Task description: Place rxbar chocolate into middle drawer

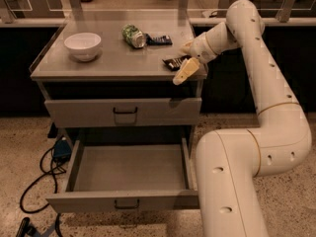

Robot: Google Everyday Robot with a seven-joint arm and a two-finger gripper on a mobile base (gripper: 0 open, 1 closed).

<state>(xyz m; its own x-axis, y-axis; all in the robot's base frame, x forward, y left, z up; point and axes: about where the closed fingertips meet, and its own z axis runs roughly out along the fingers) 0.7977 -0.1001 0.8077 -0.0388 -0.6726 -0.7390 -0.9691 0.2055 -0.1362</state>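
The rxbar chocolate (pixel 172 62), a dark wrapped bar with pale lettering, lies flat at the right front edge of the cabinet top (pixel 98 65). My gripper (pixel 180 63) reaches in from the right at the bar's right end. It is open, with one pale finger (pixel 186 71) in front of the bar and the other behind it. The bar rests on the top. The middle drawer (pixel 123 201) is pulled fully out below, and its grey inside is bare.
A white bowl (pixel 82 45) stands at the top's left. A green can (pixel 133 35) lies on its side at the back, with a dark bluish bar (pixel 159 39) beside it. The upper drawer (pixel 123 112) is shut. Cables (pixel 39 181) lie on the floor at left.
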